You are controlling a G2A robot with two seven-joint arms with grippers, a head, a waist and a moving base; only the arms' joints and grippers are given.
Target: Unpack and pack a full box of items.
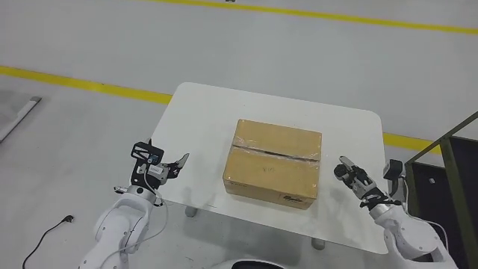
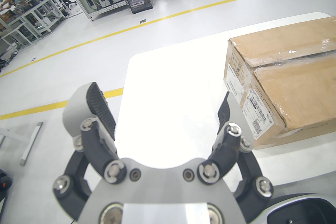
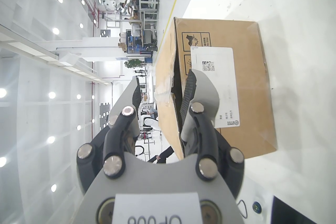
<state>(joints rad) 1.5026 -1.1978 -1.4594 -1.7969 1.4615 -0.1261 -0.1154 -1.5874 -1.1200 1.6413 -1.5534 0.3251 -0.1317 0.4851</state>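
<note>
A brown cardboard box (image 1: 273, 162) sits in the middle of the white table (image 1: 202, 112), its top flaps closed and taped along the centre seam. The box (image 2: 288, 72) carries white labels on its end faces (image 3: 212, 88). My left gripper (image 1: 166, 164) hovers over the table's left edge, apart from the box, open with nothing between its fingers (image 2: 101, 107). My right gripper (image 1: 347, 172) hangs just off the box's right end, turned on its side and open (image 3: 162, 91), holding nothing.
The table has rounded corners and stands on a pale floor with yellow lines (image 1: 246, 6). A dark metal frame (image 1: 448, 157) stands to the right of the table. Bare table surface lies on all sides of the box.
</note>
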